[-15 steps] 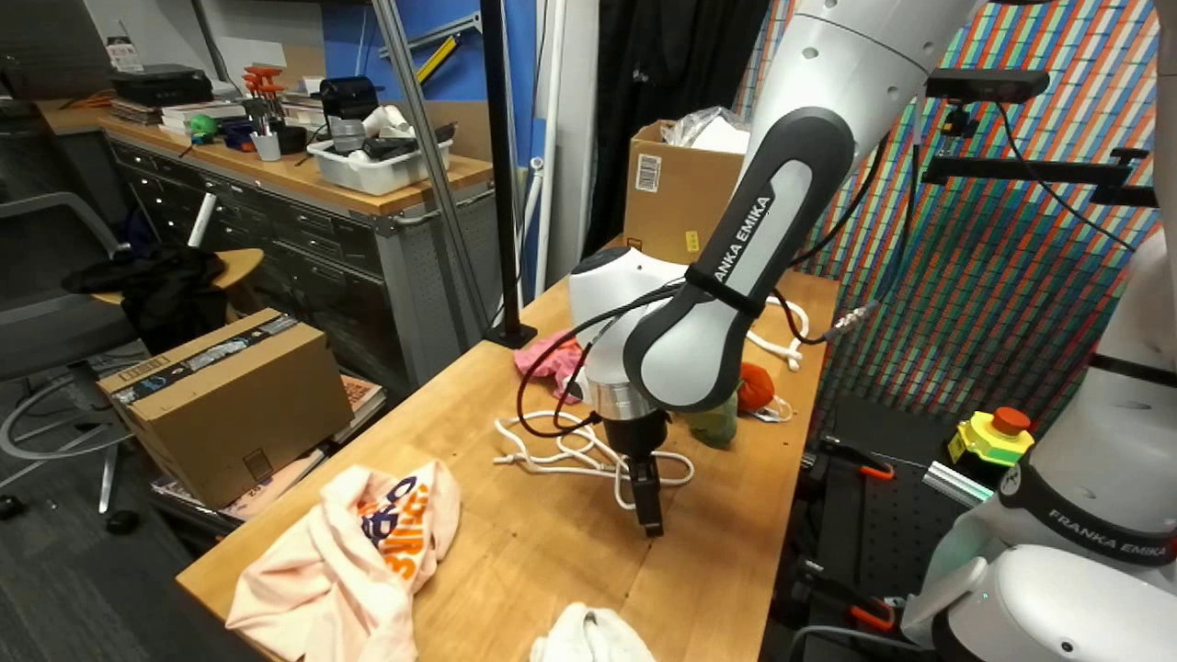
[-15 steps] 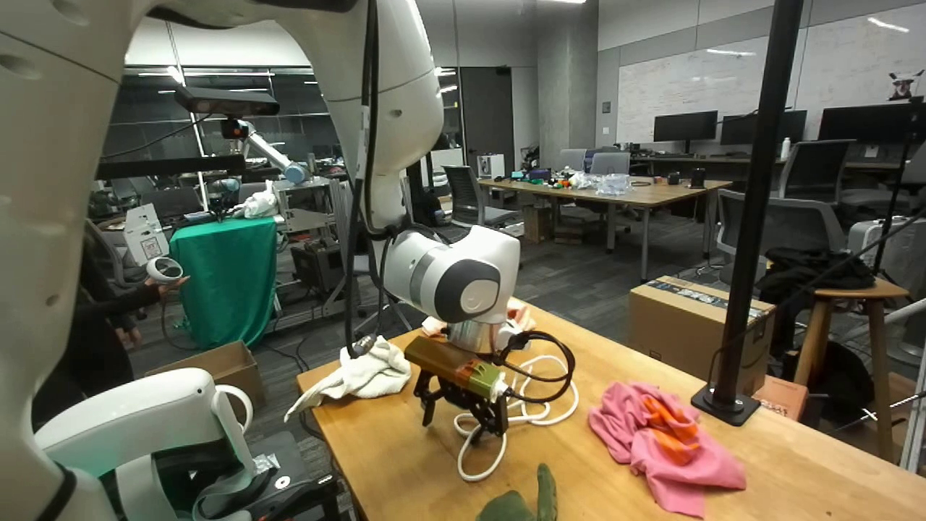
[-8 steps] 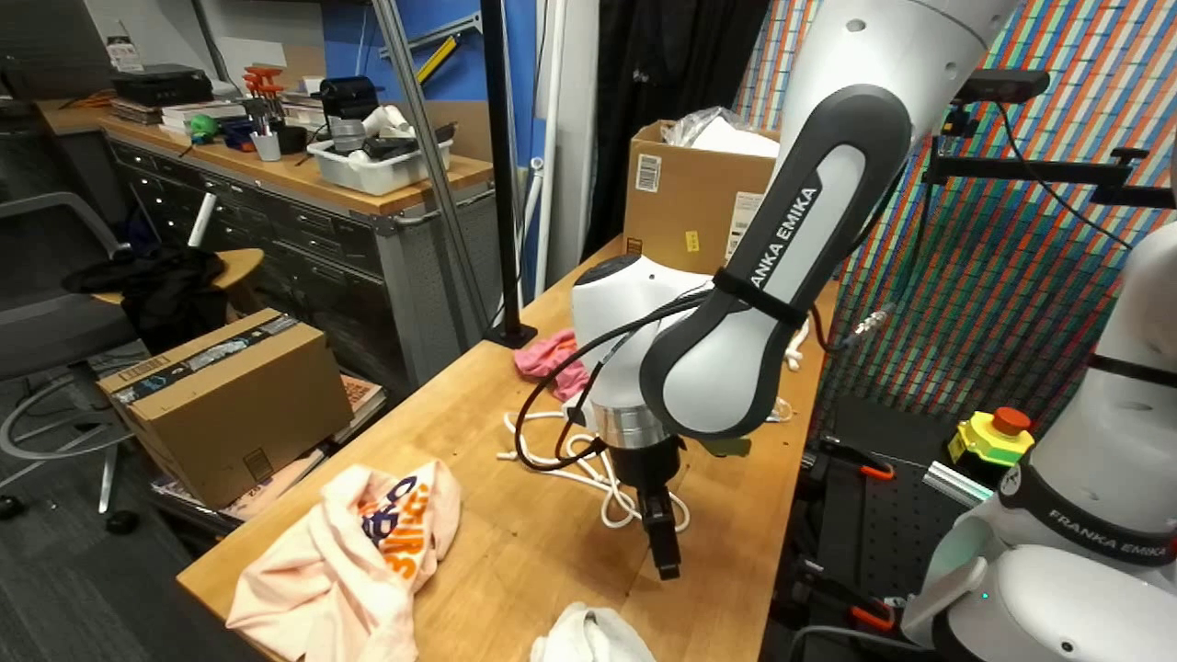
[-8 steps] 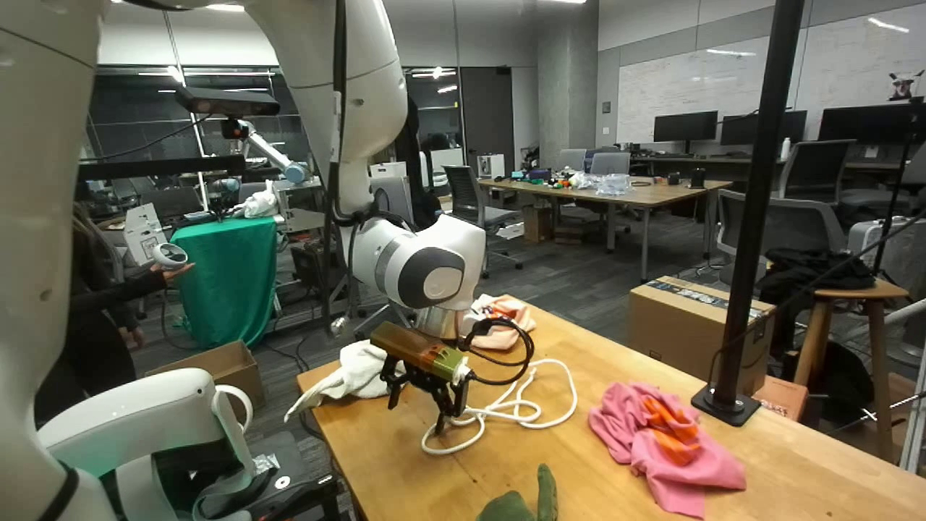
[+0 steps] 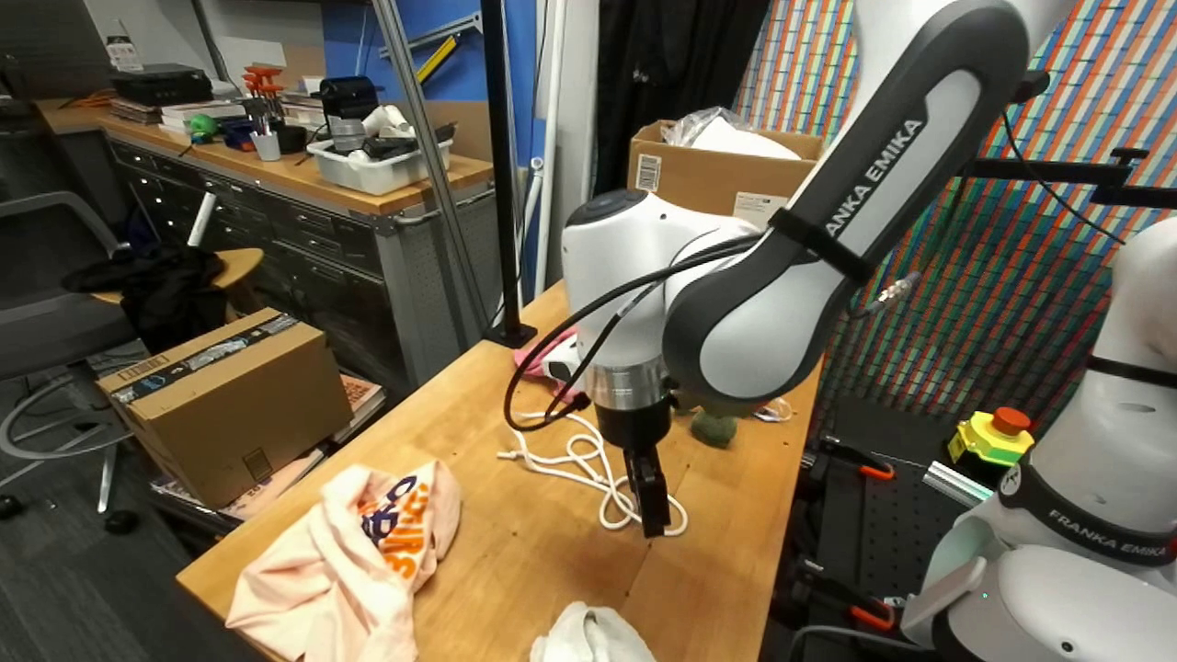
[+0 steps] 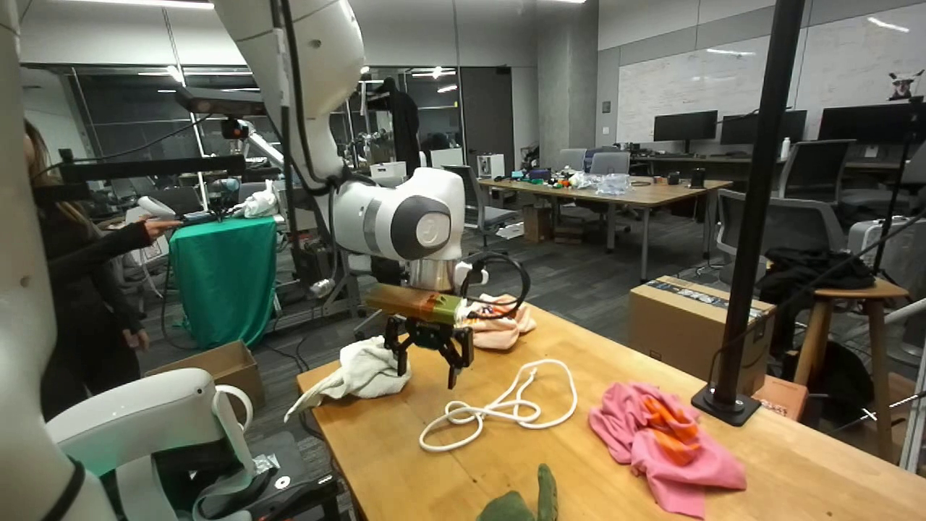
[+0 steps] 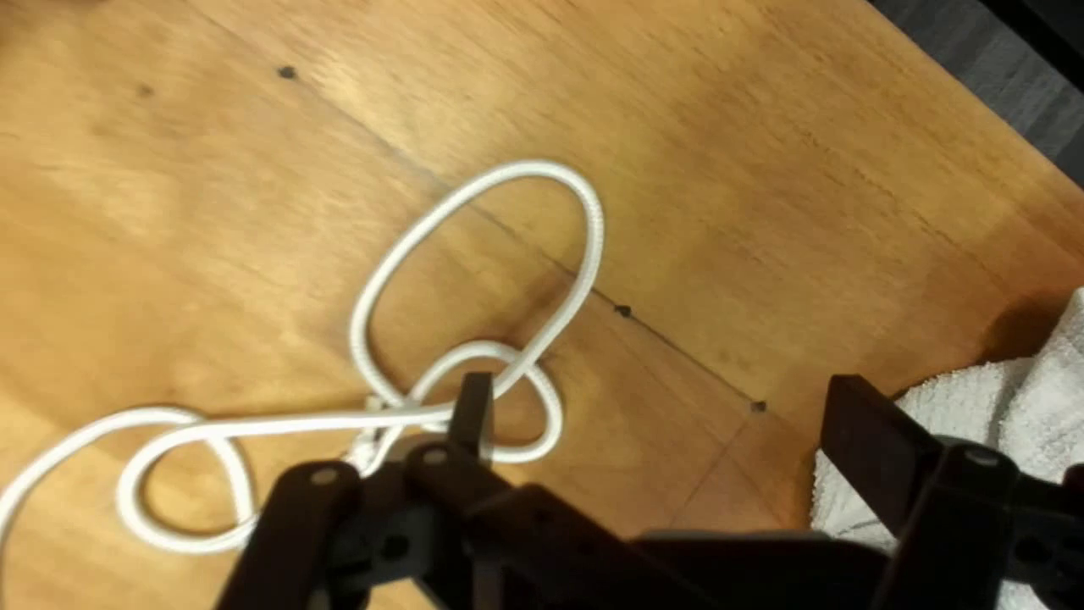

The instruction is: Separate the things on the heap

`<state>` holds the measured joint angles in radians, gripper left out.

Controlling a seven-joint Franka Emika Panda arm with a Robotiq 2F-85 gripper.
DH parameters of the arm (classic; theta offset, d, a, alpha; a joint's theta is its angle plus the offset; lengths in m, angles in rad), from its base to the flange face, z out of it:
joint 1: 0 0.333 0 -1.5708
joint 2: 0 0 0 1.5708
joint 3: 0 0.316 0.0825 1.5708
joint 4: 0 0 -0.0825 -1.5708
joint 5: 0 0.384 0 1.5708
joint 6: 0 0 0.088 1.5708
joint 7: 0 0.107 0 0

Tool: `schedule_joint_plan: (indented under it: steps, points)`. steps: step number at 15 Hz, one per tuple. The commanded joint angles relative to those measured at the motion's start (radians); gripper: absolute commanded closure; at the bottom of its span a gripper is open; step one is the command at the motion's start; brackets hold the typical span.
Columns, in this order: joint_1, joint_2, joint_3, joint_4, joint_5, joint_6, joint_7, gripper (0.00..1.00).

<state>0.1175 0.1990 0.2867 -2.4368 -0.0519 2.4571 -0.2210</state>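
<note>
The tool hung spread wide and empty above the desk. In the wrist view the white looped cord lay mostly past one jaw, loops nearest, its length trailing away; the white cloth showed behind the opposite jaw. Taking the cord would likely call for a sideways shift, though height above it was hard to judge.

“ANKA EMIKA” stands on the robot's forearm, “FRANKA EMIKA” on its wide black band.
</note>
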Motion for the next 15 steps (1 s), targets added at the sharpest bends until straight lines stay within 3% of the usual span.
schedule_joint_plan:
  steps: [1, 6, 11, 15]
  points:
    - [0.044, -0.225, -0.045, -0.035, -0.104, -0.163, 0.071, 0.0]
    - [0.048, -0.485, -0.065, -0.044, -0.098, -0.355, 0.058, 0.0]
    - [0.068, -0.751, -0.143, -0.109, 0.01, -0.321, 0.034, 0.0]
    - [0.068, -0.905, -0.197, -0.13, 0.022, -0.366, 0.029, 0.0]
